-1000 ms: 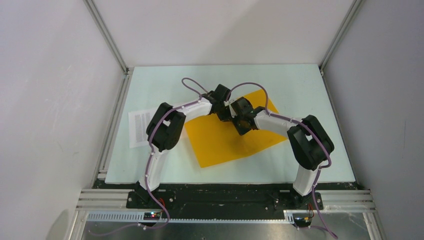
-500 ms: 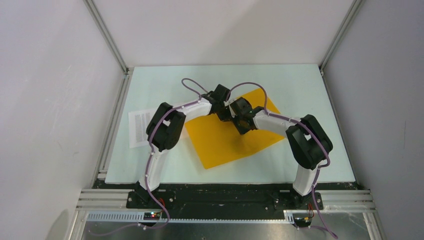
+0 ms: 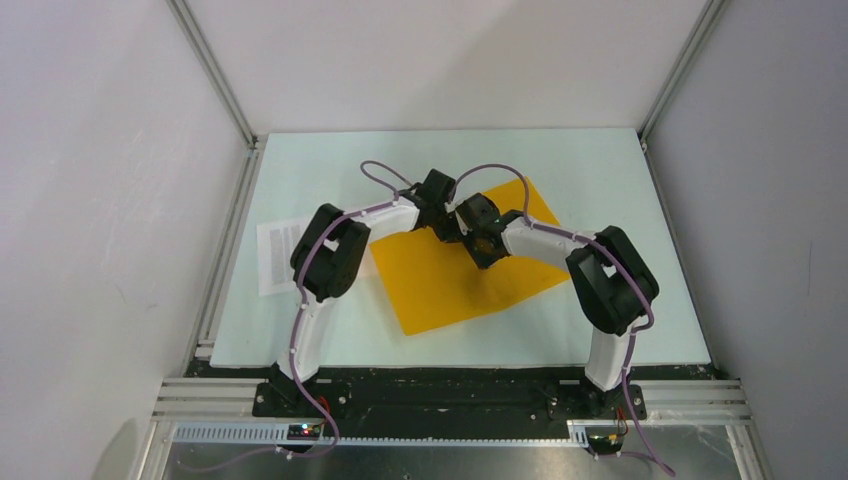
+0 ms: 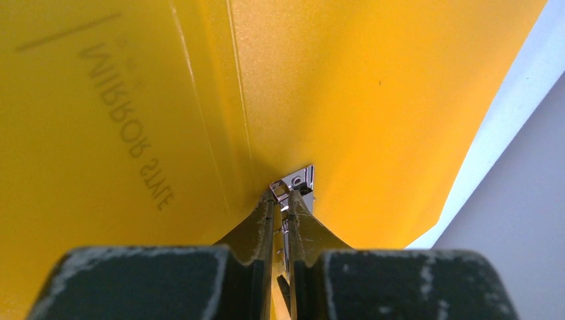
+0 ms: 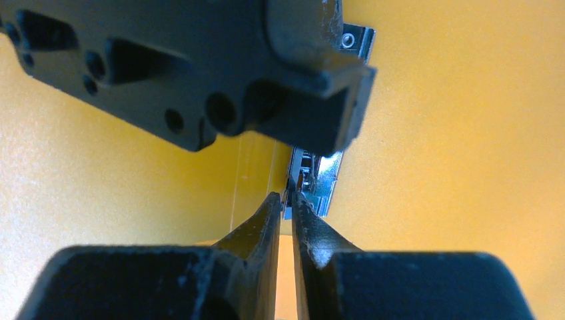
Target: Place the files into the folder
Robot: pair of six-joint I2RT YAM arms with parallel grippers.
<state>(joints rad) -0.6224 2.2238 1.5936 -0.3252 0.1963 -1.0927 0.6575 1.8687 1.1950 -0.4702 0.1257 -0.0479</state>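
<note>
The orange-yellow folder point(image 3: 440, 285) lies open on the white table, at a slant. The files point(image 3: 280, 255), white printed sheets, lie to its left, partly under my left arm. Both grippers meet over the folder's middle fold. In the left wrist view my left gripper point(image 4: 283, 200) is shut on the end of the metal clip point(image 4: 298, 180), with a thin metal strip between its fingers. My right gripper point(image 5: 288, 198) is nearly shut, its tips at the near edge of the same clip point(image 5: 326, 180). The left gripper's black body point(image 5: 200, 60) hangs just beyond it.
Grey walls with aluminium rails close in the table point(image 3: 600, 170) on the left, right and back. The two wrists stand nearly touching above the folder. The arms' black base plate point(image 3: 440, 395) runs along the near edge.
The right arm's elbow and wrist have crept slightly left and towards the back. Both grippers have stayed shut or nearly so at the clip. Folder and files lie about where they were.
</note>
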